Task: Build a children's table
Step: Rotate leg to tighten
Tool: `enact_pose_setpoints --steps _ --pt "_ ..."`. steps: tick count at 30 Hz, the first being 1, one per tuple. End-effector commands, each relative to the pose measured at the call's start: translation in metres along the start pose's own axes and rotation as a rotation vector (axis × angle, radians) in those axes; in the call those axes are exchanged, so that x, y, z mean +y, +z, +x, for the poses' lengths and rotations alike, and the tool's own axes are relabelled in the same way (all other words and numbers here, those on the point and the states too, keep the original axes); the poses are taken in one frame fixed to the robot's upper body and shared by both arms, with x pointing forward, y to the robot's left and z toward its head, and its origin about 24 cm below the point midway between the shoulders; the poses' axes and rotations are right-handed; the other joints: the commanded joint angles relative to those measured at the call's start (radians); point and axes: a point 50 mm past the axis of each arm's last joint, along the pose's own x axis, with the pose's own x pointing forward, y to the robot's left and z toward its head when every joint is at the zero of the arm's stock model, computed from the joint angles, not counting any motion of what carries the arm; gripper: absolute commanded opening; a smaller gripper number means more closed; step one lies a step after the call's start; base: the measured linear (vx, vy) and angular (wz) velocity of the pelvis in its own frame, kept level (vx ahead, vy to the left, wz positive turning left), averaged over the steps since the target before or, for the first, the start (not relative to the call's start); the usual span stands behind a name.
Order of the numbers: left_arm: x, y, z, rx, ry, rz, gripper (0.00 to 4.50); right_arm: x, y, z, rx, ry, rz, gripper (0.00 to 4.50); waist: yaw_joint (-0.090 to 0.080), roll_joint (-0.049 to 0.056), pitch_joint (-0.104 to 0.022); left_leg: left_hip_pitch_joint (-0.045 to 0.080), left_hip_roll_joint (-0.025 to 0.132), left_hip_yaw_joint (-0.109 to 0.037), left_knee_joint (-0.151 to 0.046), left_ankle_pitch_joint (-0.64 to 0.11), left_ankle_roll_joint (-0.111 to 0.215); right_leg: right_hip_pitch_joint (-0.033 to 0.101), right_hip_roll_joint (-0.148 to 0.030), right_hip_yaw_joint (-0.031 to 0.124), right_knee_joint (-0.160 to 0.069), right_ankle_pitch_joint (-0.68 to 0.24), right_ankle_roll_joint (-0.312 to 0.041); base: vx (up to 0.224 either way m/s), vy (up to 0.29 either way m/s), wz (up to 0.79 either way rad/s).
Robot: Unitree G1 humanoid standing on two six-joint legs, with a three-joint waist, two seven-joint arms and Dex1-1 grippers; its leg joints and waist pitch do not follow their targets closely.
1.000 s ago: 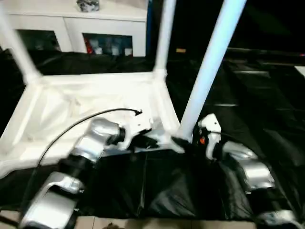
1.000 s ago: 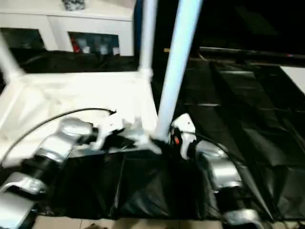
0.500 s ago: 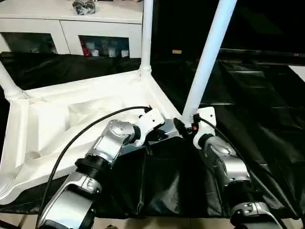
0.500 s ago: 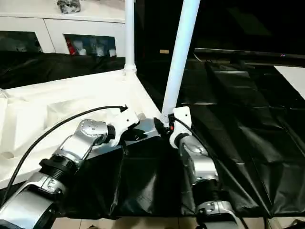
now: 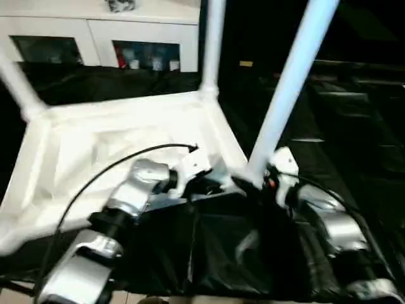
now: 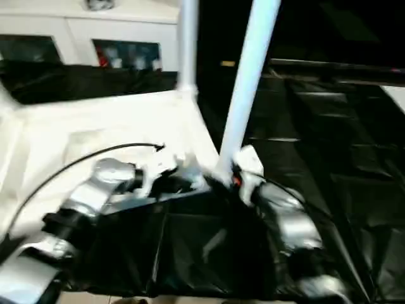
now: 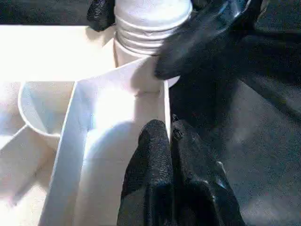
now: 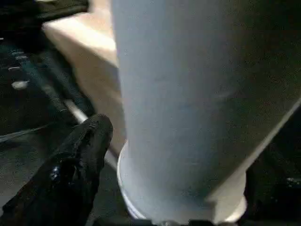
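Note:
The white tabletop [image 5: 114, 136] lies underside up on black sheeting. White legs stand in its far left corner [image 5: 19, 88], its far right corner [image 5: 212, 50] and its near right corner [image 5: 291, 88]. My left gripper [image 5: 215, 183] is at the near right corner. In the left wrist view its fingers [image 7: 153, 155] are shut on the tabletop's thin rim wall [image 7: 162, 101], just below the leg's threaded base [image 7: 150, 19]. My right gripper [image 5: 254, 182] is shut around the base of the near right leg [image 8: 188, 94], with one black finger [image 8: 80, 160] beside it.
A white cabinet with glass doors [image 5: 95, 35] stands behind the tabletop. Creased black sheeting [image 5: 342, 126] covers the surface to the right and in front. A black cable [image 5: 107, 168] arcs over the tabletop from my left forearm.
The head camera has shifted and tilted, so the whole picture has moved. Both grippers stay at the near right corner, holding as before.

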Motion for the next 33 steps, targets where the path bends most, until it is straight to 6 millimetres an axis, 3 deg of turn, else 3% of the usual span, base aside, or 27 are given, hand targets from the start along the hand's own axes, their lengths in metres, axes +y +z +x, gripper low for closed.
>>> enact_pose_setpoints --steps 1,4,7,13,19,23,26,27,30,32,33 --pt "-0.007 0.013 0.004 -0.045 -0.090 0.071 0.00 0.013 0.004 0.002 0.002 0.157 -0.009 3.88 0.004 -0.004 -0.056 0.019 0.053 -0.018 -0.059 -0.175 0.089 0.048 -0.066 0.039 -0.065 -0.020 -0.273 0.000 0.000 0.00" --pt "-0.009 0.011 -0.003 -0.030 -0.149 0.091 0.00 0.014 0.007 -0.007 0.022 0.247 -0.005 3.88 0.013 -0.004 -0.053 0.021 0.055 -0.017 -0.061 -0.204 0.070 0.042 -0.068 0.041 -0.067 -0.090 -0.263 0.000 0.000 0.00" --pt "-0.012 0.011 -0.008 -0.019 -0.194 0.106 0.00 0.015 0.008 -0.010 0.064 0.307 -0.040 3.56 0.018 -0.004 -0.053 0.025 0.055 -0.017 -0.062 -0.214 0.049 0.038 -0.071 0.042 -0.069 -0.116 -0.258 0.000 0.000 0.00" --pt "-0.014 0.006 -0.010 0.006 -0.226 0.110 0.00 0.015 0.005 -0.009 0.113 0.347 -0.085 3.06 0.018 0.002 -0.057 0.021 0.052 -0.018 -0.059 -0.176 0.050 0.041 -0.070 0.041 -0.060 -0.044 -0.266 0.000 0.000 0.00" --pt "-0.011 0.006 -0.008 0.002 -0.202 0.104 0.00 0.019 0.003 -0.004 0.099 0.329 -0.066 2.78 0.017 0.003 -0.057 0.021 0.051 -0.019 -0.058 -0.187 0.048 0.044 -0.069 0.039 -0.062 -0.047 -0.268 0.000 0.000 0.00" --pt "-0.007 0.010 0.000 -0.014 -0.138 0.080 0.00 0.021 -0.002 0.000 0.050 0.215 0.009 2.75 0.015 0.003 -0.056 0.022 0.052 -0.020 -0.061 -0.207 0.034 0.042 -0.070 0.040 -0.065 -0.075 -0.266 0.000 0.000 0.00" --pt "-0.005 0.013 0.011 -0.017 -0.089 0.064 0.00 0.019 -0.008 0.008 0.021 0.060 0.058 2.75 0.009 0.002 -0.049 0.026 0.051 -0.024 -0.069 -0.258 0.009 0.039 -0.074 0.042 -0.077 -0.180 -0.243 0.000 0.000 0.00" --pt "-0.004 0.016 0.022 -0.019 -0.047 0.046 0.00 0.017 -0.011 0.017 0.005 -0.070 0.103 2.74 0.005 0.007 -0.048 0.028 0.050 -0.025 -0.070 -0.279 -0.004 0.036 -0.074 0.044 -0.081 -0.224 -0.231 0.000 0.000 0.00" --pt "-0.006 0.020 0.040 -0.027 0.007 0.011 0.00 0.016 -0.014 0.033 -0.031 -0.223 0.186 2.74 -0.007 0.004 -0.047 0.031 0.048 -0.028 -0.074 -0.313 -0.033 0.031 -0.077 0.045 -0.089 -0.295 -0.207 0.000 0.000 0.00" --pt "-0.007 0.024 0.051 -0.025 0.046 -0.008 0.00 0.017 -0.014 0.046 -0.046 -0.290 0.231 2.74 -0.012 0.009 -0.047 0.030 0.047 -0.030 -0.075 -0.316 -0.033 0.032 -0.075 0.044 -0.092 -0.298 -0.199 0.000 0.000 0.00" --pt "-0.007 0.025 0.055 -0.020 0.067 -0.014 0.00 0.017 -0.013 0.053 -0.044 -0.335 0.249 2.74 -0.022 0.009 -0.048 0.027 0.046 -0.032 -0.076 -0.321 -0.037 0.033 -0.073 0.043 -0.090 -0.283 -0.204 0.000 0.000 0.00"
